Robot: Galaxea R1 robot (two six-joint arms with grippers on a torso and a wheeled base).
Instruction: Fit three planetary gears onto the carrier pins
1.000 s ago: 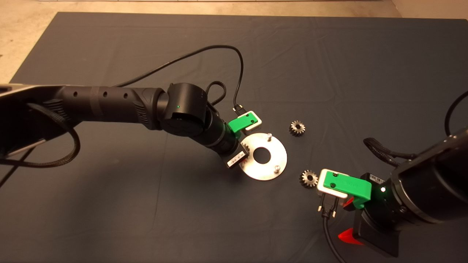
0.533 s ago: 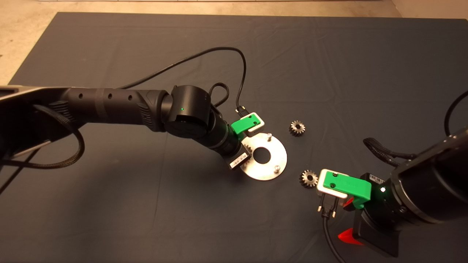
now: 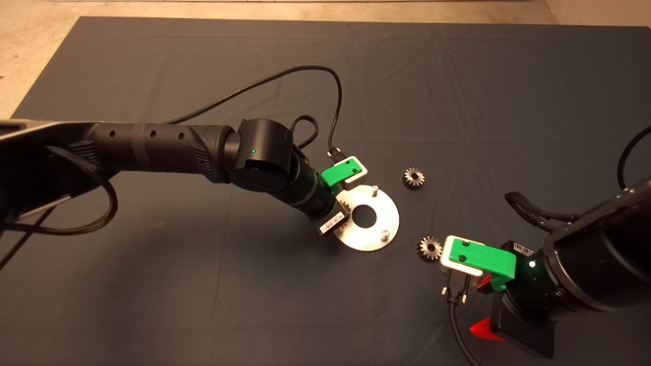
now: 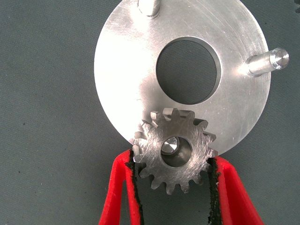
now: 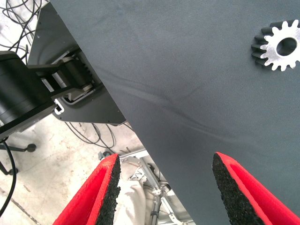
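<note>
In the left wrist view my left gripper (image 4: 173, 180) is shut on one planetary gear (image 4: 174, 150), its black pads pressing the teeth on both sides. The gear sits over the rim of the silver disc (image 4: 126, 70), and a carrier pin's tip (image 4: 169, 146) shows inside its centre hole. Two bare carrier pins (image 4: 269, 60) (image 4: 149, 5) stand on the disc. From above, the left gripper (image 3: 339, 213) covers the disc's (image 3: 389, 216) left edge. Two loose gears lie on the mat, one (image 3: 414, 178) beyond the disc, one (image 3: 430, 248) beside my right gripper (image 3: 480, 305), which is open and parked.
The left arm's black cable (image 3: 285, 81) loops over the mat behind the disc. The right wrist view shows the mat's edge, a machine base and cables on the floor (image 5: 56, 93), and a loose gear (image 5: 277, 45).
A second ago the left gripper shifted slightly to the right over the disc with the gear; over the last half second it has stayed put. The right arm has not moved.
</note>
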